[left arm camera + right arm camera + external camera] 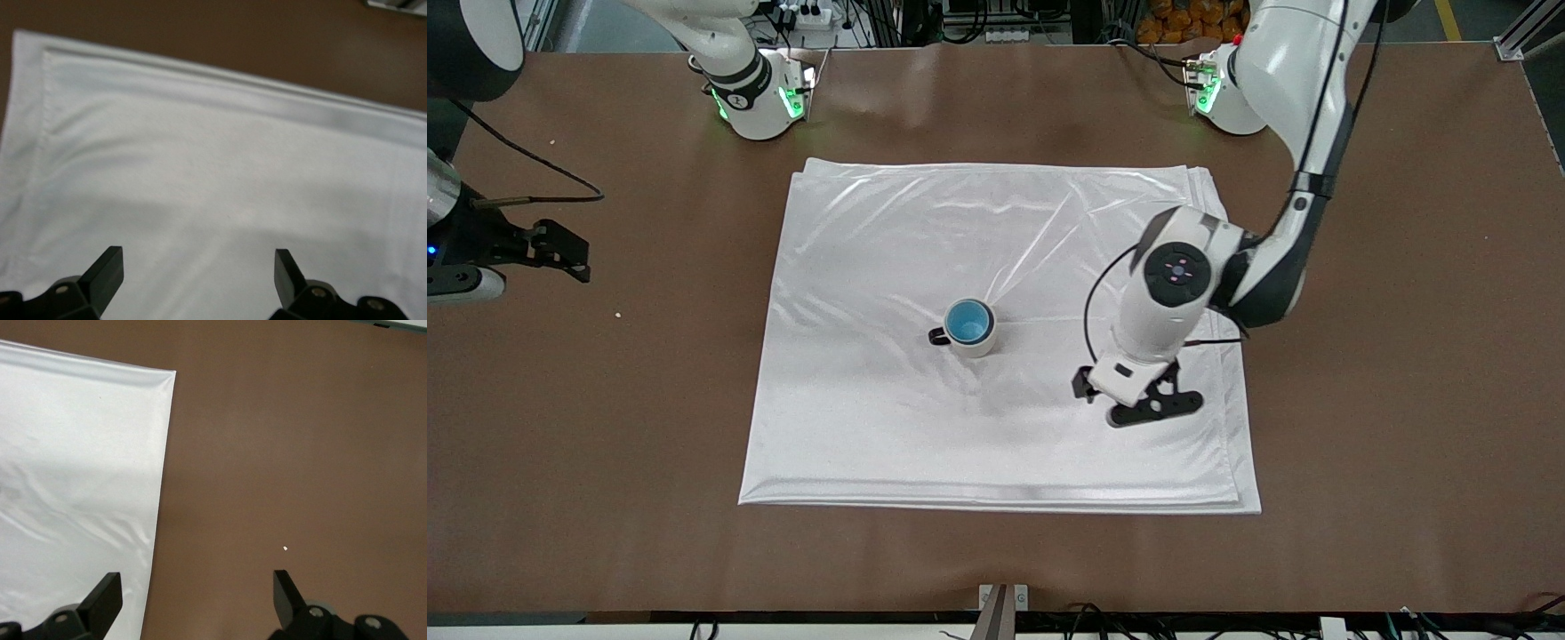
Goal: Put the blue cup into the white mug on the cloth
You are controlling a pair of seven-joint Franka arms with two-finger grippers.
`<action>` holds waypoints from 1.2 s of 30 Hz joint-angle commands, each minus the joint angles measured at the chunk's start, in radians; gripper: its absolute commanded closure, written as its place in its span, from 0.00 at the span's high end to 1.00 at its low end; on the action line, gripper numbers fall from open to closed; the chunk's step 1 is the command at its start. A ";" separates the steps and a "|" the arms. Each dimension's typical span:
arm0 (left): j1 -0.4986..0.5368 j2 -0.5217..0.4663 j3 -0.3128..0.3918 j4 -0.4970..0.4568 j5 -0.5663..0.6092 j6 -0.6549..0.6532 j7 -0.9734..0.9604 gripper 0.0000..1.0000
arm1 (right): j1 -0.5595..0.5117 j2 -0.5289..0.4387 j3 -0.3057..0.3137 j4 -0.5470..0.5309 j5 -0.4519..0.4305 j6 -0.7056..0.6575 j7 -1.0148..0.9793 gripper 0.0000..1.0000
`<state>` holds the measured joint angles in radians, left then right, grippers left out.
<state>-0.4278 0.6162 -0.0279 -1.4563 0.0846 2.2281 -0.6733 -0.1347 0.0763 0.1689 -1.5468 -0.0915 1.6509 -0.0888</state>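
The blue cup (968, 321) is already sitting inside the white mug (971, 330), only its bright blue interior and rim showing within the cream wall, and the pair is standing upright near the middle of the cloth (889, 267), which is lying across the centre of the brown bench (1405, 400) with its edges roughly square to the bench's edges. The mug's small black handle (937, 336) is pointing toward the right arm's end of the bench. The left gripper (1143, 402) is hanging over the part of the cloth toward the left arm's end, its jaws standing wide apart and holding nothing; the left wrist view is showing only bare fabric between the fingertips (107, 267). The right gripper (193, 600) is waiting over the bare bench just off the cloth's edge at the right arm's end, its jaws likewise spread wide and empty. Both vessels are probably rigid, glazed and smooth, light enough for one gripper but liable to chip or slip, so any regrasp is best taken across the rim wall, one finger inside. The cloth looks slick and soft and is likely to wrinkle or slide under a push.
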 commanded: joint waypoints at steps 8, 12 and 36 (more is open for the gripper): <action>0.234 -0.042 -0.023 -0.018 -0.012 -0.060 0.348 1.00 | -0.009 -0.012 0.001 0.010 0.018 -0.011 0.041 1.00; 0.287 -0.067 -0.021 -0.018 -0.058 -0.119 0.414 1.00 | -0.011 -0.024 0.001 0.008 0.021 -0.008 0.041 1.00; 0.429 -0.366 -0.010 -0.059 -0.063 -0.498 0.601 1.00 | 0.041 -0.104 -0.146 -0.039 0.087 -0.013 0.029 1.00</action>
<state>-0.0302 0.3585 -0.0358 -1.4582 0.0435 1.7889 -0.1320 -0.1176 0.0206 0.0432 -1.5367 -0.0212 1.6322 -0.0628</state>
